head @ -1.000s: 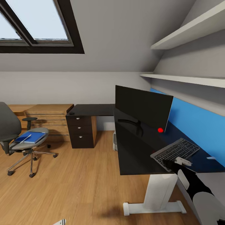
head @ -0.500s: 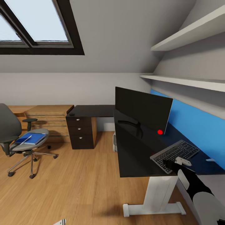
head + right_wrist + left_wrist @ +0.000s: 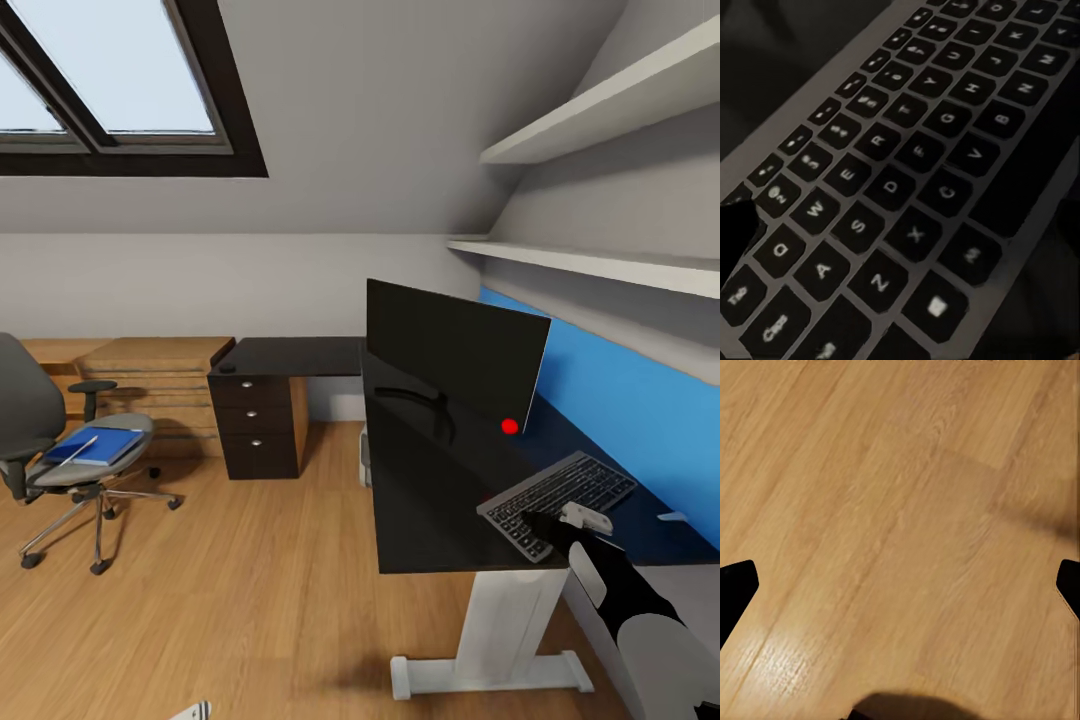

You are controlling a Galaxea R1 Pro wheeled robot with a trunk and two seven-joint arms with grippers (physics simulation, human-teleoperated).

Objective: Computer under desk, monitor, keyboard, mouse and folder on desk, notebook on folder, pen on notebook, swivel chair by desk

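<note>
The monitor stands on the black desk. To its right lies the keyboard, and my right gripper hovers open over its near corner. Up close the keys sit just below that gripper, one dark fingertip at the frame's edge. The swivel chair stands at the left, apart from the desk, with the blue folder and the pen on its seat. A small dark mouse rests on the desk's far corner. The grey computer shows under the desk. My left gripper is open over bare floor.
Black drawers carry the desk's far wing, with light wooden cabinets beside them. Two white shelves run along the blue wall on the right. The desk's white leg stands in front of me. Wooden floor lies between chair and desk.
The whole picture has drifted slightly, so the camera moved. My right gripper stays at the keyboard's near corner. Chair, folder and monitor keep their places.
</note>
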